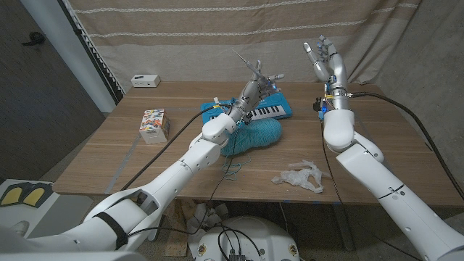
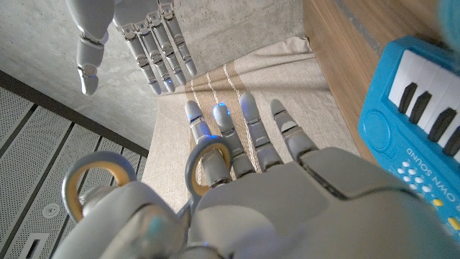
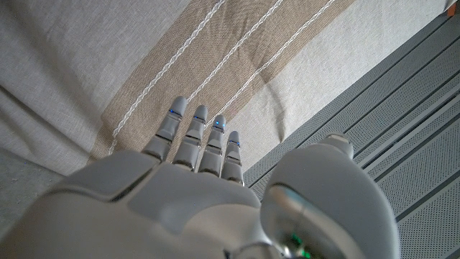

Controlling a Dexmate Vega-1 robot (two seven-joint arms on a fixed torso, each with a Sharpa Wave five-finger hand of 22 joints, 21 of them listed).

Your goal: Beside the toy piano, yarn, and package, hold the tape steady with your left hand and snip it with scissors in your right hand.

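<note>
Right now your grey metal scissors with yellow-lined finger loops [image 2: 94, 188] are in your left hand [image 1: 254, 85], not the right. The left wrist view shows the fingers [image 2: 215, 155] of that hand threaded through the loops and holding them. From the head view the thin blades stick up and to the left above the hand, well off the table [image 1: 362, 156]. I cannot tell which thing on the table is the tape.

Your left hand hangs over the far middle of the wooden table, high above the blue plastic toy piano [image 1: 270, 111] with white and black keys. A heap of teal yarn [image 1: 255, 135] lies against the piano's near side, partly behind your left forearm.

Your right hand [image 1: 325, 59] is raised high at the right, beyond the piano. Its fingers [image 3: 188, 135] are straight, spread and holding nothing, with the striped beige curtain [image 1: 217, 32] behind them.

Over at the left sits a small colourfully printed cardboard package [image 1: 154, 123]. A small white box [image 1: 145, 80] stands at the far left edge. Near the front, right of centre, lies a crumpled piece of clear plastic wrap [image 1: 301, 176].
</note>
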